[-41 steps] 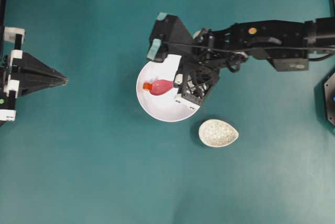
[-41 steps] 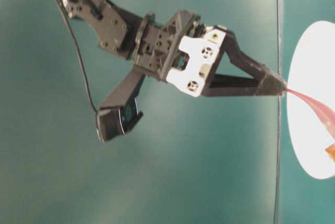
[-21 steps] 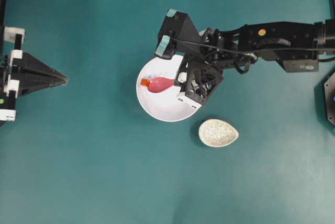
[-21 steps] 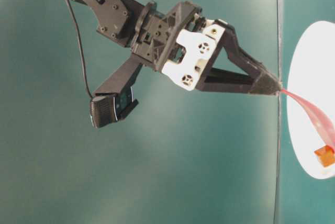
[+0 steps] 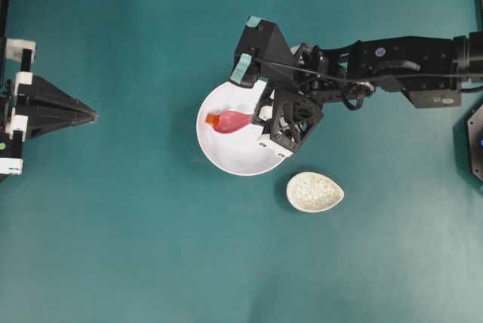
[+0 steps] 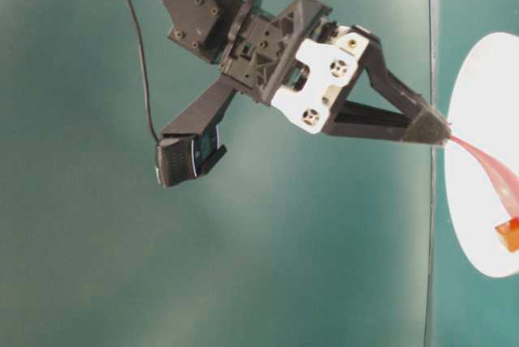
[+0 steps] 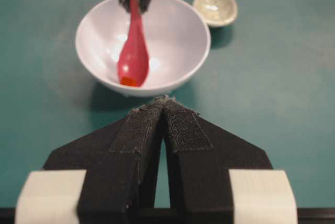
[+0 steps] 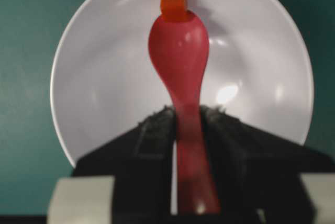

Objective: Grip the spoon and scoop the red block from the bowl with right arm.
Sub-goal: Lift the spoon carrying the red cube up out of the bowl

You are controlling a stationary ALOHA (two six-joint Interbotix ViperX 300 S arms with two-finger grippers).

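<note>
Your right gripper (image 8: pixel 186 116) is pinching the handle of the spoon (image 8: pixel 179 51). The jaws are pressed tight on both sides of it. The round end of the spoon hangs down inside the bowl (image 5: pixel 226 153).

The red block (image 8: pixel 174 0) is in the bowl too. It sits right at the tip of the spoon, touching the front edge. It is not in the scoop yet, as far as you can tell from the right wrist view.

Here is what changed. A second ago the block lay on the bowl floor, out toward the rim on the far side from your arm, with the spoon tip against it. Since then the spoon tip has slid a little up and along the bowl wall, and the block went with it. Your arm has also pulled back a little from the bowl, toward its own side of the table. So you are pushing the block, not lifting it.

That means the scoop is only half done. I think you need to get the tip under the block, using the bowl wall to stop it sliding away. If you lift now, it may just drop off the tip.

Your left gripper (image 7: pixel 163 124) is far from the bowl, with its fingers pressed together and holding nothing. The small speckled dish (image 5: pixel 315 192) sits just beside the bowl.
</note>
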